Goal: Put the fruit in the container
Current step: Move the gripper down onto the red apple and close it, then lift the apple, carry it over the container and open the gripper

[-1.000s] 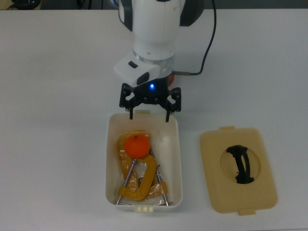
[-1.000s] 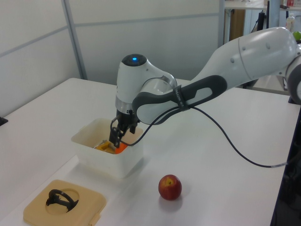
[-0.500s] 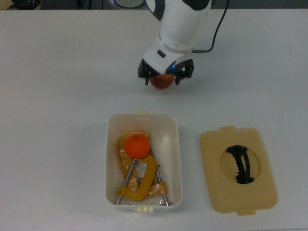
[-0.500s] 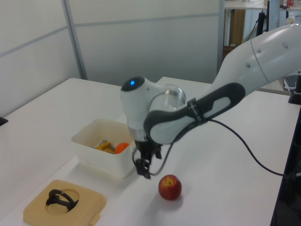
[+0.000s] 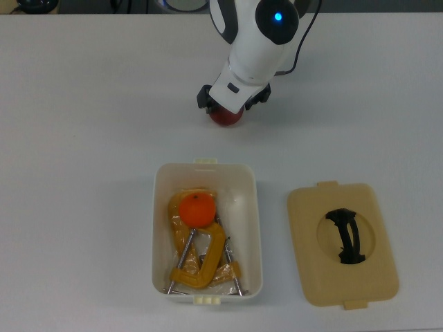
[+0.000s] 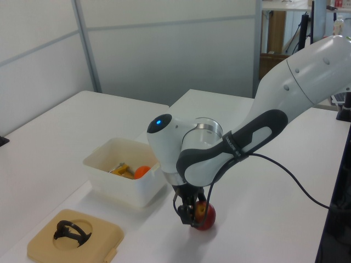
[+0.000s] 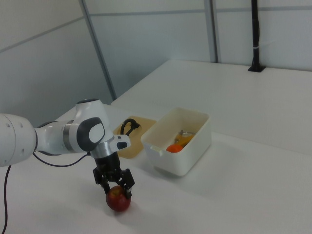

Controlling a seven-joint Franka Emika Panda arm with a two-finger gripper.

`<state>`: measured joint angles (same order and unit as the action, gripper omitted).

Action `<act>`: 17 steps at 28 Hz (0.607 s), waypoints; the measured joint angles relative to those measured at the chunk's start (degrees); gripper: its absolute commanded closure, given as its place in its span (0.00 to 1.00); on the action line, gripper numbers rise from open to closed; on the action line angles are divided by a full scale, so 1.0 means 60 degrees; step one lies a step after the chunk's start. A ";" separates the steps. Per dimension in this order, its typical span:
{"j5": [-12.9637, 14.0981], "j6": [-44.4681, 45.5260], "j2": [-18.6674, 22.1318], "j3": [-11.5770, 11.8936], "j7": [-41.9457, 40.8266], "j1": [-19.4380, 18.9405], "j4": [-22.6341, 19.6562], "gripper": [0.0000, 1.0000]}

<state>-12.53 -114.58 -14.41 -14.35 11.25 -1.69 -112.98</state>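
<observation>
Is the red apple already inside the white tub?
No, the apple sits on the table outside the tub, under the tool; only the orange and yellow clamps are inside.

The arm (image 6: 285,93) reaches in from the left view's right, bends at a grey-banded elbow and turns its wrist straight down. A blue light glows on the white wrist housing (image 5: 277,17). A black cable runs along the forearm. The gripper (image 7: 117,187) points down at the tabletop, low over it. Its black jaws stand apart, one on each side of the apple (image 7: 118,199), straddling its upper half in the right view. Whether the fingertips (image 6: 185,219) press on the apple's skin cannot be told.
</observation>
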 measured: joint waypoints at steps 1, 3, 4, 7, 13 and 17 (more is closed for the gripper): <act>0.0000 0.0000 -0.0001 -0.0014 0.0000 0.0000 -0.0045 0.00; 0.0000 0.0000 -0.0001 -0.0050 0.0000 0.0000 -0.0120 0.00; 0.0000 0.0000 -0.0001 -0.0059 0.0000 0.0000 -0.0135 0.00; 0.0000 0.0000 -0.0001 -0.0067 0.0000 0.0000 -0.0151 0.25; 0.0000 0.0000 0.0024 -0.0067 0.0000 0.0007 -0.0094 0.52; 0.0000 0.0001 0.0078 -0.0062 0.0000 0.0060 0.0260 0.52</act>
<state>-12.54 -114.57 -13.94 -14.72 11.25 -1.33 -111.42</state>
